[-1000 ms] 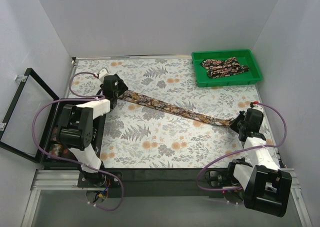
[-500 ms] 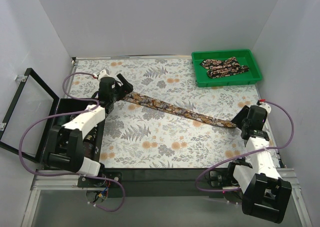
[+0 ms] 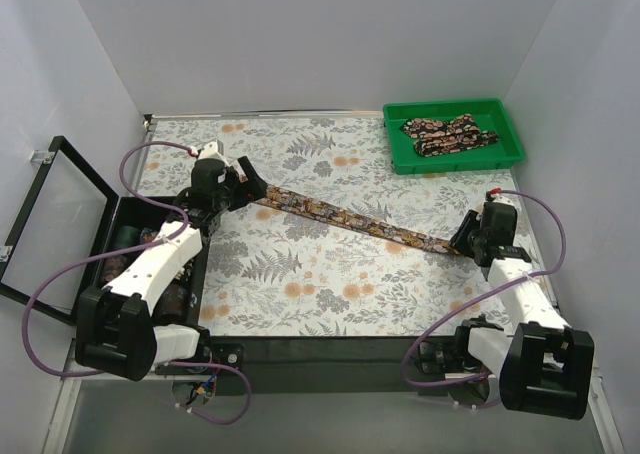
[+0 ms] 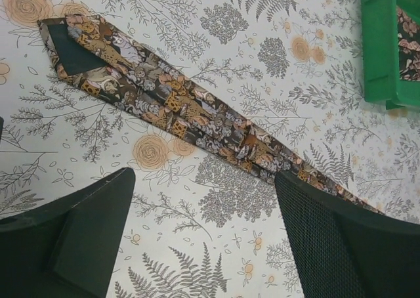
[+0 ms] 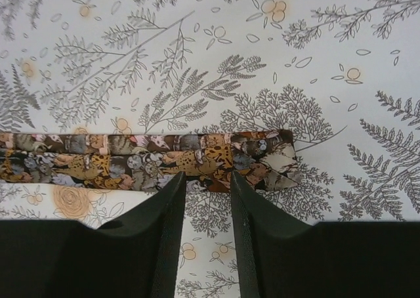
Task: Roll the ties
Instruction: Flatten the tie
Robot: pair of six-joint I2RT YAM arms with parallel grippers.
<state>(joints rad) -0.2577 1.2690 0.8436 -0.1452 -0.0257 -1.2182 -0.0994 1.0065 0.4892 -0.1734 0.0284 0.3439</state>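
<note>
At the left of the bench (image 3: 300, 269), the left claw (image 4: 203, 176) hangs over the broad pointed end of a tie (image 3: 350, 214), fingers wide apart. The tie lies flat, slanting rightward. At its narrow end, the right claw (image 5: 207, 176) is narrowly apart, tips at the fabric's edge. Farther back, a second tie (image 3: 448, 134) lies bunched in a green tray (image 3: 460, 163).

White walls (image 3: 300, 44) around a fern-print tablecloth (image 3: 300, 274).
</note>
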